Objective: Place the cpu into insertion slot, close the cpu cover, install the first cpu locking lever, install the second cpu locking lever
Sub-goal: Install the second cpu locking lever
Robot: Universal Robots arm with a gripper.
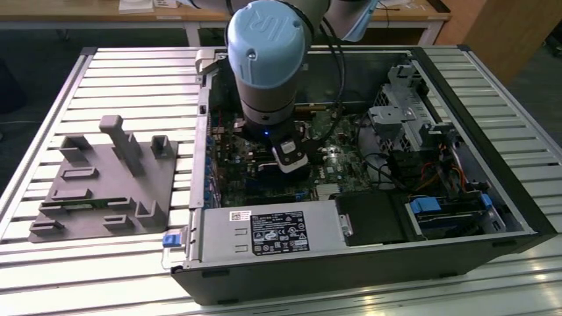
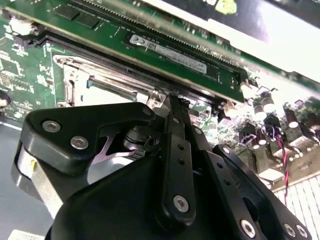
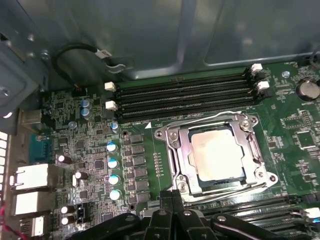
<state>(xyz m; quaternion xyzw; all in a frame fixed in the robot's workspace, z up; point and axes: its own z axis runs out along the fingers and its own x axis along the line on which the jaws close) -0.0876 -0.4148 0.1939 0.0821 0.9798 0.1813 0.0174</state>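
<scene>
Your gripper [image 3: 172, 192], fingers pressed together and holding nothing, touches the cpu cover's [image 3: 176, 150] edge. The cover lies closed over the cpu [image 3: 217, 152], seated in the insertion slot.

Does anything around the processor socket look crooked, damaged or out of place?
Nothing stands out. In the first wrist view the cpu sits flat and square under the closed cpu cover, and the gripper hovers beside it.

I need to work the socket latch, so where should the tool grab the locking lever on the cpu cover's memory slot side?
Probably the locking lever on its thin straight run, from above, tool closing across the rod: it lies flat along the cpu cover, with the memory slots close beside. Its free end I cannot tell.
</scene>
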